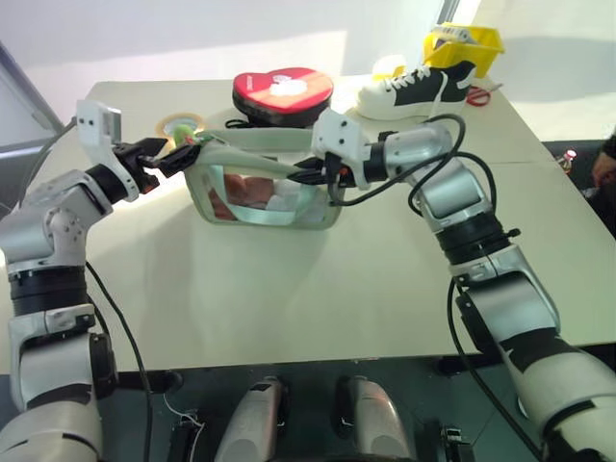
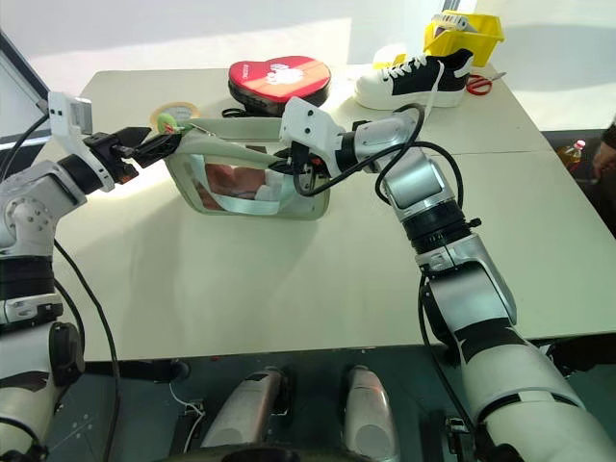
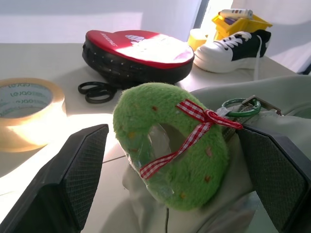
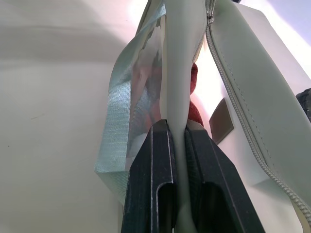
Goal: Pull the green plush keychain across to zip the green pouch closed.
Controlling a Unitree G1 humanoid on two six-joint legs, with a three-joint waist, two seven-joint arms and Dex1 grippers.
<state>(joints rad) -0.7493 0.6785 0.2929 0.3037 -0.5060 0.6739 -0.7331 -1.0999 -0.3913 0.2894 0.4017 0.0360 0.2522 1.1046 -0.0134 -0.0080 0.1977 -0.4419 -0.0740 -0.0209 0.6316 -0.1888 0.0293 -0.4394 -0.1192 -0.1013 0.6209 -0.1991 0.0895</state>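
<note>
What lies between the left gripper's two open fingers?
The green plush keychain sits between the left gripper's open fingers, neither visibly touching it. Its ring clips to the green pouch behind. The left wrist view shows this.

A robotics test room, by the look of it, not a home or shop. A plain cream surface (image 1: 318,289) made of two tables pushed together stands against a bare white wall, sunlight falling across its far edge. Spread on it is an unrelated mix of practice props: a red heart-shaped box (image 1: 283,91), a black-and-white sneaker (image 1: 416,90), a roll of tape (image 3: 26,109), black scissors (image 3: 97,91), a second pair with red handles (image 1: 479,94), a yellow bin (image 1: 466,45) and a green pouch (image 1: 265,188). Loose cables trail along the dark floor (image 1: 318,371) under the surface's near edge. A person (image 1: 604,166) sits at the far right edge.
</note>
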